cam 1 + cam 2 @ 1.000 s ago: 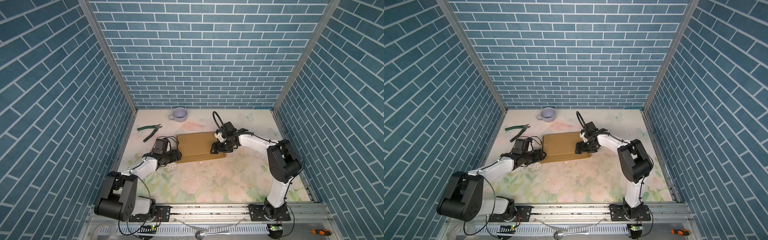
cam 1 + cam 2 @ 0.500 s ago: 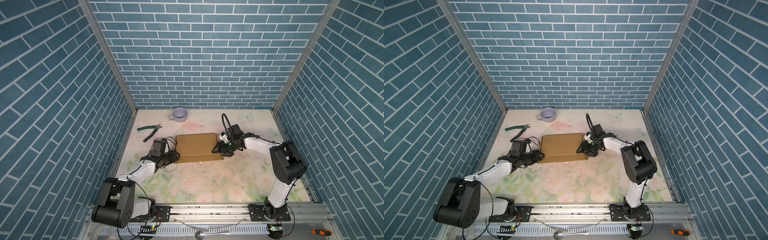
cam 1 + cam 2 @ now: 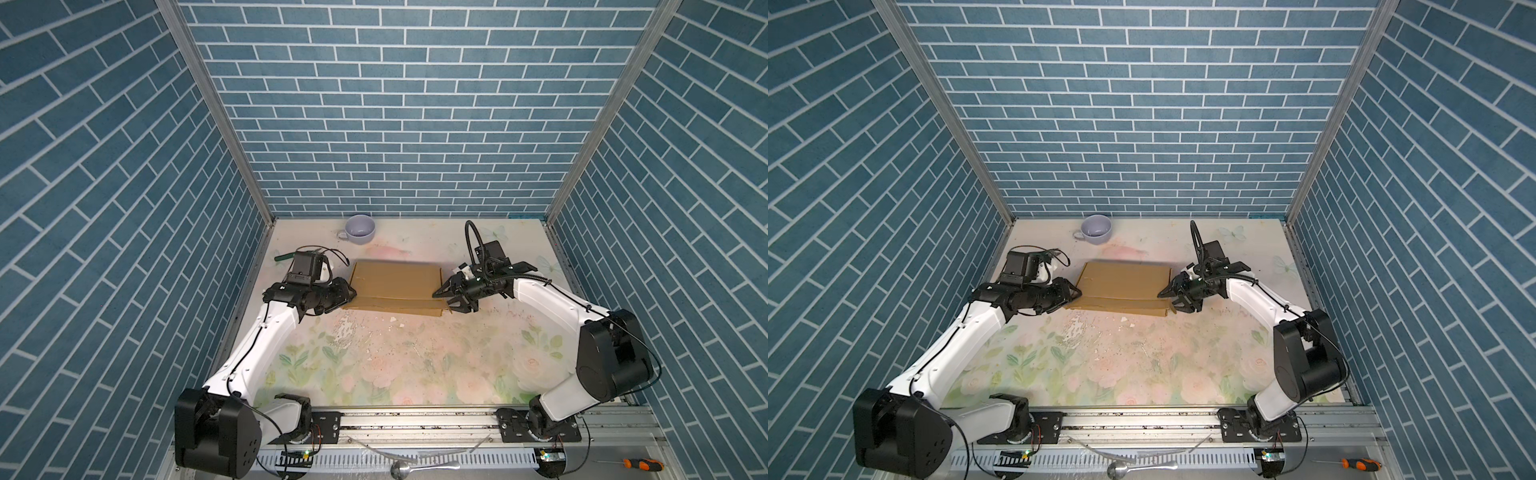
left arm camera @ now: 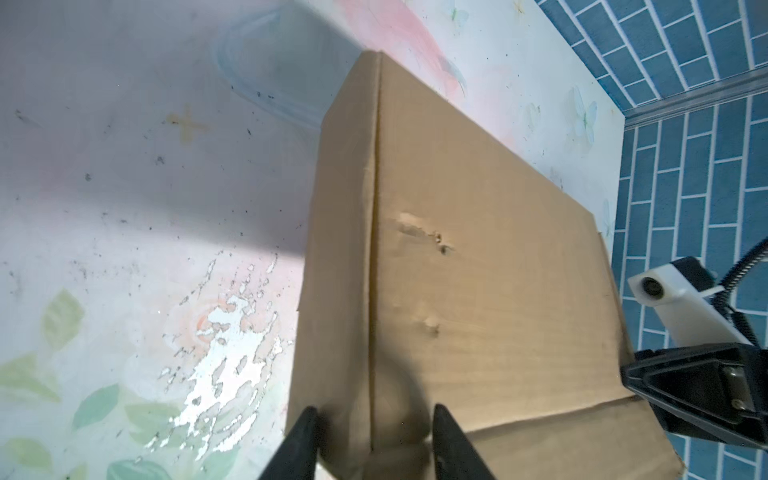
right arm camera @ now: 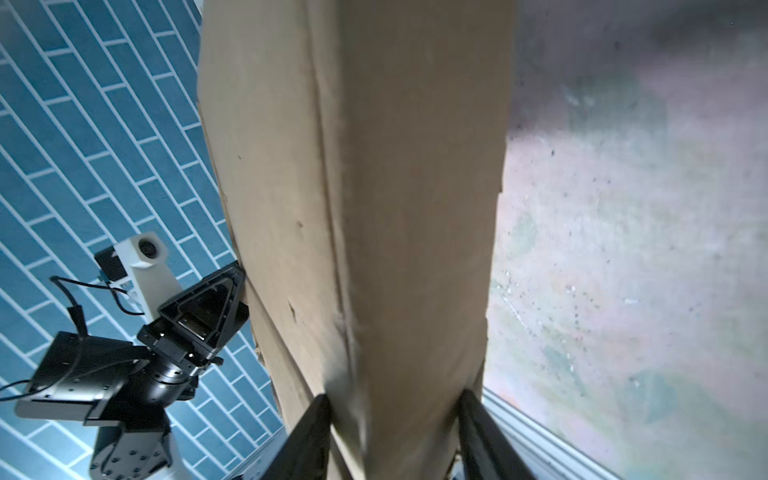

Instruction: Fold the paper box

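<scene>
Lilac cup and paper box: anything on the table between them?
Nothing: the table is bare between the lilac cup and the paper box; both top views show it.

The floral table (image 3: 395, 374) carries the paper box (image 3: 395, 276) toward 12 o'clock, 1 lilac cup (image 3: 360, 227) at 11 o'clock, and a green tool handle (image 3: 284, 257) at 10 o'clock.

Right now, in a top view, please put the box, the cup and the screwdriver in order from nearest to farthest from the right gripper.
1. Box: its right end sits between the fingers of the right gripper.
2. Cup: at the back of the table, to the left.
3. Screwdriver: far front right, off the table.
</scene>
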`<state>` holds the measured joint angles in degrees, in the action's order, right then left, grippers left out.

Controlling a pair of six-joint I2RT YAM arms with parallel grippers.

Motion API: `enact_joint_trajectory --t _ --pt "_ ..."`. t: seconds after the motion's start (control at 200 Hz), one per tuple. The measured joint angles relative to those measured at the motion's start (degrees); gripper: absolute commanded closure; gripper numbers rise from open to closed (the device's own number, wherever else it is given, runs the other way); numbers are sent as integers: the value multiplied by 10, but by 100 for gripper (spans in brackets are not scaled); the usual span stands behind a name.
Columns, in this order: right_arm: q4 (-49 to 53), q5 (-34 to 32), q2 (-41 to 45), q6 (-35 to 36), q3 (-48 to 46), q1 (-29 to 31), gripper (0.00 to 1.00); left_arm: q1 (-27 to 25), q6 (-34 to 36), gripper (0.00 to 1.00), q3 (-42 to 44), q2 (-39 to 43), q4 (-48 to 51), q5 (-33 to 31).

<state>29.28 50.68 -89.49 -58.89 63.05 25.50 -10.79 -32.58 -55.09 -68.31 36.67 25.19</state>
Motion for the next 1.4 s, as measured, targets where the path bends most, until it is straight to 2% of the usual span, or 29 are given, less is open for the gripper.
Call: enact_joint_trajectory --t 0.15,0.265,0.47,0.63,0.815,0.97,1.02,1.165,1.325,1.4 --pt "-4 25 22 -60 -18 0 67 1 5 35 -20 19 12 8" --pt "-8 50 35 -110 -44 0 76 4 7 32 -33 32 9 23" --pt "-33 85 56 -182 -55 0 81 13 47 19 -63 55 14 35" --pt "-69 115 64 -217 -70 0 89 10 132 17 -90 122 5 13" --pt "-79 136 64 -233 -72 -1 92 5 264 17 -57 215 -89 -6" --pt "-70 143 57 -230 -72 -5 92 -20 395 17 -52 225 -121 8" --pt "-65 143 51 -226 -71 -7 89 -35 432 17 -61 211 -118 13" --pt "3 129 14 -168 -31 -15 68 -63 481 17 -76 168 -108 12" --pt "94 84 -11 -62 42 -53 55 -66 458 17 -81 145 -101 -34" --pt "129 52 -11 -17 59 -68 50 -66 429 17 -114 128 -79 -58"
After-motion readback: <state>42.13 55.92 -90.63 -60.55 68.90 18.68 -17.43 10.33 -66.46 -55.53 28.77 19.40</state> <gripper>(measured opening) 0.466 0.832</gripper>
